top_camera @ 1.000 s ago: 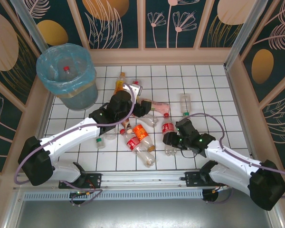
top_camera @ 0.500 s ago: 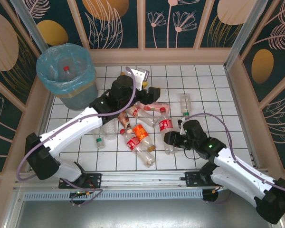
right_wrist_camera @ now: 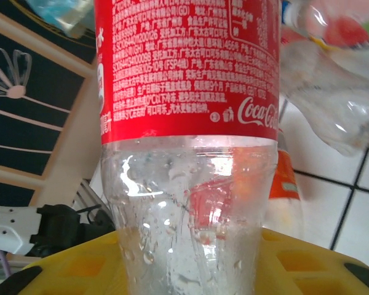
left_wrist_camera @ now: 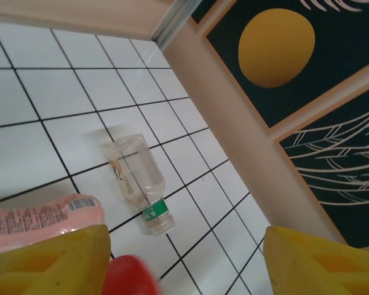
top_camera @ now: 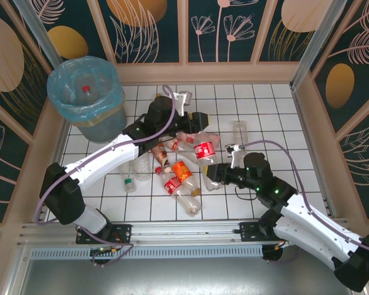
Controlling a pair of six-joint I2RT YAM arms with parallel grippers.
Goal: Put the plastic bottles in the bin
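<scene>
From above, your right gripper (top_camera: pixel 212 173) holds a red-labelled bottle (top_camera: pixel 203 151) by its base, tilted up over the pile of plastic bottles (top_camera: pixel 175 169) in the middle of the tiled table (top_camera: pixel 264 104). The bin (top_camera: pixel 86 92) stands well apart in the far left corner, with one red-capped bottle (top_camera: pixel 85 90) inside. Your left gripper (top_camera: pixel 197 120) hovers at the pile's far edge. In the left wrist view its yellow fingers (left_wrist_camera: pixel 61 258) are spread, with only a red cap (left_wrist_camera: pixel 129 276) low between them. A clear green-capped bottle (left_wrist_camera: pixel 138 178) lies beyond, and a pink-labelled one (left_wrist_camera: pixel 37 215) lies just beside the left finger. In the right wrist view the jaws pinch the red-labelled bottle's clear lower part, which looks slightly squeezed, though glare makes that hard to judge. The hold is low on a smooth wall, so the bottle could pivot or slip on the long carry to the bin. That path also crosses your left arm (top_camera: pixel 111 165), so swing wide or you may knock it.
</scene>
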